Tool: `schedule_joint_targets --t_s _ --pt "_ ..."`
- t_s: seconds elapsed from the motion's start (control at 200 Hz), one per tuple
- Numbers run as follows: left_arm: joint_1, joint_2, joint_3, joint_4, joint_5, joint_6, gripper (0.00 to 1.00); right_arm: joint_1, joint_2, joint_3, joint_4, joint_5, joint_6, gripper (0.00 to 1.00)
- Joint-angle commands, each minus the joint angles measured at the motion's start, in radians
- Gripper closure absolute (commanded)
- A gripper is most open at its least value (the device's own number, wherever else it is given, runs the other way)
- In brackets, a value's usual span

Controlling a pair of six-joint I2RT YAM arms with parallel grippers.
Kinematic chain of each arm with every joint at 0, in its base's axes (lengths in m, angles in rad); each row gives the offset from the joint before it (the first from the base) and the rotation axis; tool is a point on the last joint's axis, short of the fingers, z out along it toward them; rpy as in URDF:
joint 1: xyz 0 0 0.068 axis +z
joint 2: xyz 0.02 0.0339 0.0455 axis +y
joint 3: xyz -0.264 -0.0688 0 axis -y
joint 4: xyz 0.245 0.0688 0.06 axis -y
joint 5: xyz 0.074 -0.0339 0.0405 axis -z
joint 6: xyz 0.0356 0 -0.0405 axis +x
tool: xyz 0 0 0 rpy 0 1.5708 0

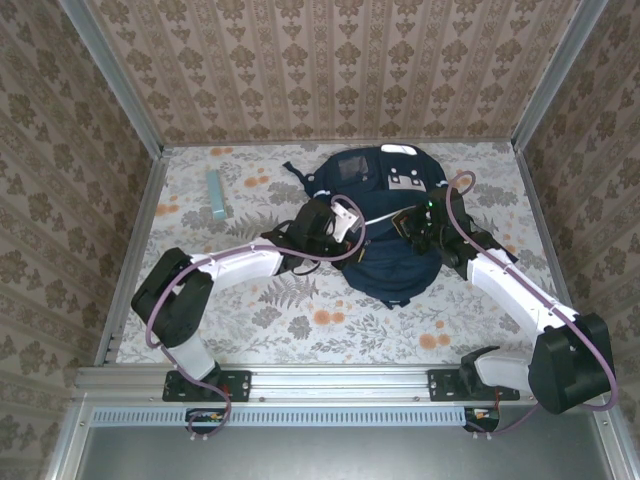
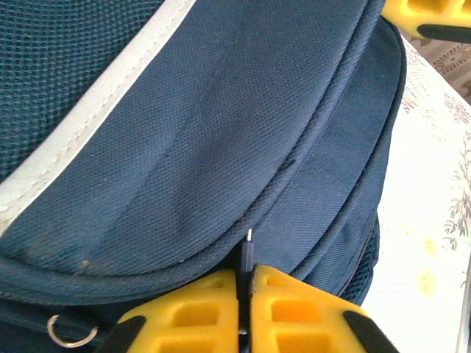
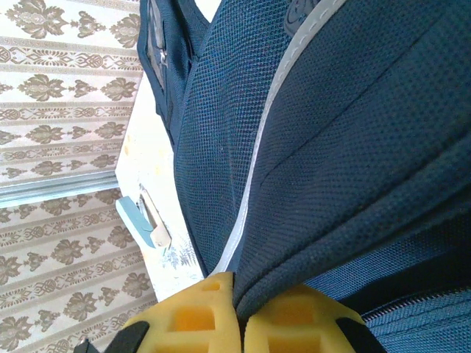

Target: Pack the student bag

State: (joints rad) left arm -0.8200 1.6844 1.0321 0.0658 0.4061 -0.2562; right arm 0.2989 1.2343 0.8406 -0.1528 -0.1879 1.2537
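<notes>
Patterned wallpaper walls (image 1: 330,60) close in three sides, with metal frame posts (image 1: 110,75) in the corners. The bench (image 1: 300,320) wears a pale cloth printed with leaves and orange flowers.

Far left on it lies a slim light-blue box (image 1: 216,193), well apart from everything else. The left arm reaches in across the cloth, and its dark wrist covers the left flank of the student bag (image 1: 385,195). The bag lies flat at the far middle of the bench.

Up close, the left fingers (image 2: 199,312) are pressed together on a thin dark zip pull (image 2: 246,259) at the bag's seam. Its small metal tip pokes out above them. A metal ring (image 2: 70,334) hangs at the bag's edge just left of that.

From the right side, the right fingers (image 3: 294,316) are closed tight, pinching a fold of the navy fabric near a grey-white stripe.
</notes>
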Motion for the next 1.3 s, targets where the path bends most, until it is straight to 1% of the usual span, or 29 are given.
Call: schedule_joint_targets --t_s 0.0,0.02,0.295,0.455,0.535,0.675,0.82,0.92,1.0,1.19,1.245,1.295 --pt "0.001 -0.004 0.031 -0.020 -0.099 0.023 0.98 0.009 -0.008 0.018 0.049 -0.035 0.000 1.00" --pt "0.001 -0.011 0.027 -0.024 -0.108 0.026 1.00 0.008 -0.011 0.019 0.041 -0.030 -0.001 1.00" --pt "0.004 -0.117 -0.045 -0.133 -0.211 0.087 1.00 0.009 -0.037 0.024 -0.043 0.050 -0.027 1.00" --pt "0.004 -0.178 -0.111 -0.159 -0.224 0.129 1.00 0.009 -0.026 0.029 -0.057 0.064 -0.036 1.00" --pt "0.005 -0.193 -0.126 -0.165 -0.250 0.131 1.00 0.009 -0.021 0.030 -0.057 0.061 -0.039 1.00" --pt "0.017 -0.184 -0.118 -0.162 -0.338 0.103 1.00 0.009 -0.018 0.035 -0.059 0.050 -0.046 1.00" --pt "0.054 -0.150 -0.087 -0.157 -0.429 0.051 1.00 0.010 -0.025 0.047 -0.098 0.054 -0.060 1.00" --pt "0.083 -0.132 -0.064 -0.142 -0.415 0.044 1.00 0.010 -0.029 0.048 -0.107 0.052 -0.066 1.00" --pt "0.102 -0.103 -0.030 -0.140 -0.383 0.043 1.00 0.014 -0.012 0.051 -0.082 0.021 -0.071 1.00" --pt "0.161 -0.021 0.048 -0.174 -0.353 0.012 1.00 0.052 0.095 0.089 0.001 -0.065 -0.078 1.00" --pt "0.181 -0.024 0.057 -0.191 -0.334 0.004 0.91 0.063 0.125 0.099 0.023 -0.075 -0.071 1.00" --pt "0.199 -0.043 0.064 -0.224 -0.320 -0.001 0.75 0.075 0.149 0.111 0.047 -0.082 -0.065 1.00"
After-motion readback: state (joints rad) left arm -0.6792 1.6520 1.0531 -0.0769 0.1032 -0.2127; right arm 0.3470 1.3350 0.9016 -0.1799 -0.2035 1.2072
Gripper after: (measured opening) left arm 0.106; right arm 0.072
